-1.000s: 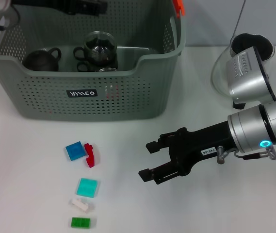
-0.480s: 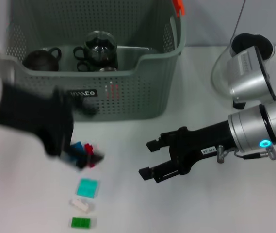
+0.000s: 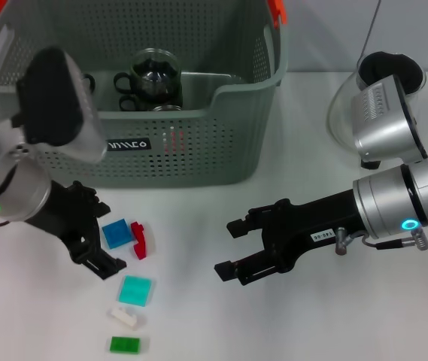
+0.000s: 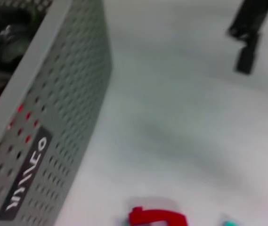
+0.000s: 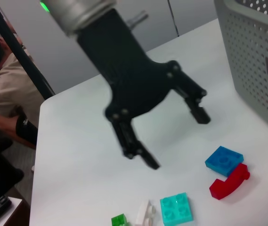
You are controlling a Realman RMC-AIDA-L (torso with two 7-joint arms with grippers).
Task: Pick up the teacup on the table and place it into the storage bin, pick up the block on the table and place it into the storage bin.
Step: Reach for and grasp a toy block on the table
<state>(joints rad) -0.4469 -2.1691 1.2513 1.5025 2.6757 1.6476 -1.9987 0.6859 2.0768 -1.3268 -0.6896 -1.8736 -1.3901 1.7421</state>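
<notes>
head view shows the left gripper point(image 3: 99, 241), jaws spread and empty, just beside the blue block point(image 3: 115, 234) in front of the storage bin point(image 3: 198, 150); descending off-centre risks nudging the touching red piece point(image 3: 139, 240).

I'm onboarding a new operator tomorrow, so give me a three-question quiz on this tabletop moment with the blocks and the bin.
1. True or false: the left end effector is clamped on a block.
2. Which block lies nearest the storage bin? A) green block B) blue block C) white block
3. Fill in: the glass teacups sit ____ the bin.

Key
1. False: it is open, beside the blue block and holding nothing. The right end effector is open too, over bare table.
2. B; the red block lies next to it.
3. Inside.
</notes>
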